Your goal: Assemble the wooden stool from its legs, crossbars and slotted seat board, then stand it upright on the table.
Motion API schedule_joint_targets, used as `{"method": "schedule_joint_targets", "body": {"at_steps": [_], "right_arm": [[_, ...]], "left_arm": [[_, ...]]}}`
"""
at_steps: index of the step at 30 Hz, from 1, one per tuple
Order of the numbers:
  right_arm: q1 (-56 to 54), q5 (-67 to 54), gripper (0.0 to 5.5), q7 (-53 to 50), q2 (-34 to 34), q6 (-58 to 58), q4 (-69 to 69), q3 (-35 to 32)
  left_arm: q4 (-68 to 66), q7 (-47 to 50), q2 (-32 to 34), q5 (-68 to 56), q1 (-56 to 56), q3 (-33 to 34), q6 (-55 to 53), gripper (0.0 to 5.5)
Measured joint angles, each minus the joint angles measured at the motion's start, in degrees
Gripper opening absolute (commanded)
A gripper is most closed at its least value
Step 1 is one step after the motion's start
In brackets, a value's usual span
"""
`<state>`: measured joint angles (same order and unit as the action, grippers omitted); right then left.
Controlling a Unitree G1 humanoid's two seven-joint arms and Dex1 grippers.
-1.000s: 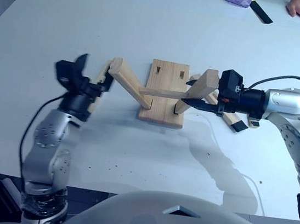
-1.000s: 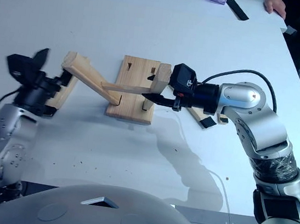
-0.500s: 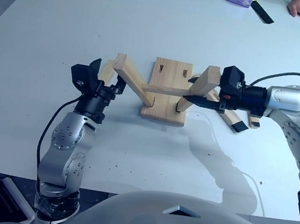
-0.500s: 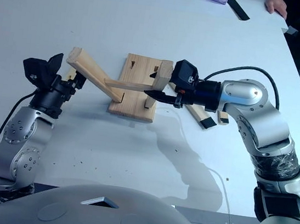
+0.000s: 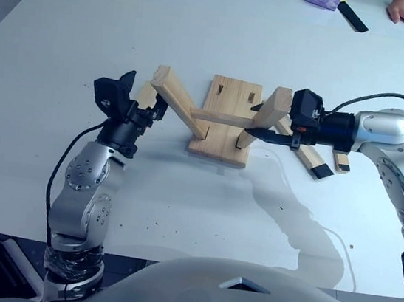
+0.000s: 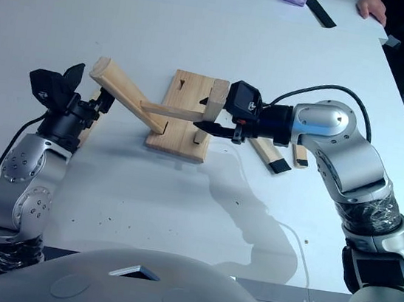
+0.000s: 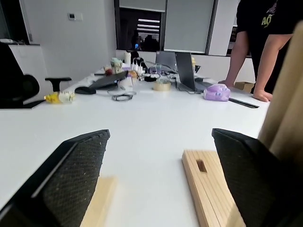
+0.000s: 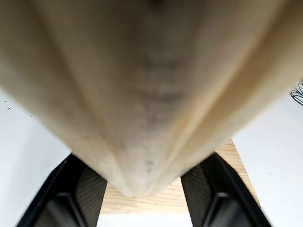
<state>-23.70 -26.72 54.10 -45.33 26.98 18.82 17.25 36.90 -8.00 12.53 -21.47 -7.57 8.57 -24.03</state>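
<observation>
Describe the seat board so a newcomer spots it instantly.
On the white table, look at the middle, under the leg-and-crossbar frame. The seat board lies flat there: the only wide slab, with small slots, while everything nearby is a narrow stick.

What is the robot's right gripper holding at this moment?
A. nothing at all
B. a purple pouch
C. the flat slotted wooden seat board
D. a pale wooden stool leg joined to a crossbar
D: the right gripper is clamped on the pale wooden stool leg, which a crossbar links to a second leg, while the slotted seat board lies flat on the white table beneath.
</observation>
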Motion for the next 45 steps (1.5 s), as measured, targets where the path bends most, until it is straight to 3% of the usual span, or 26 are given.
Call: {"method": "schedule_joint_targets", "body": {"at_steps": [4,8,10,12,13,24,27,36,45], "right_arm": [[0.08,-0.01,2.06,-0.39,0.07,0.02,0.08,0.03],[0.13,-0.01,2.06,-0.49,0.07,0.04,0.10,0.02],[0.20,-0.02,2.06,-0.70,0.08,0.06,0.17,0.00],[0.13,-0.24,2.06,-0.94,0.28,0.23,0.37,-0.15],[0.20,-0.51,2.06,-0.82,0.20,0.24,0.29,-0.76],[0.72,-0.70,2.06,-0.18,-1.11,0.19,-1.71,-3.07],[0.57,-0.89,2.03,0.73,-1.28,0.58,-1.26,-2.20],[5.90,-6.23,2.02,6.16,-6.10,0.44,2.32,-6.28],[2.61,-6.81,2.02,18.33,-4.26,-4.93,-9.45,-6.87]], "left_arm": [[-0.04,0.96,1.09,-3.89,3.03,9.38,0.75,4.02],[-3.14,3.00,1.90,-3.31,4.08,12.95,1.34,4.02],[-3.74,3.00,0.88,-2.79,4.07,9.51,0.91,4.02],[-2.71,1.09,-1.69,-3.22,3.77,-0.30,-0.66,4.02],[-2.49,1.54,-2.66,-2.90,3.58,-2.15,-0.66,4.02],[4.02,4.40,-2.80,0.20,-6.61,-10.89,-2.56,4.02],[8.63,1.32,-2.66,-2.19,-8.21,-18.05,-4.10,4.02],[17.84,0.53,2.36,-11.85,-17.78,-17.19,-5.44,4.02],[20.13,-6.17,10.37,-26.68,-22.48,-10.30,-2.17,4.02]]}}
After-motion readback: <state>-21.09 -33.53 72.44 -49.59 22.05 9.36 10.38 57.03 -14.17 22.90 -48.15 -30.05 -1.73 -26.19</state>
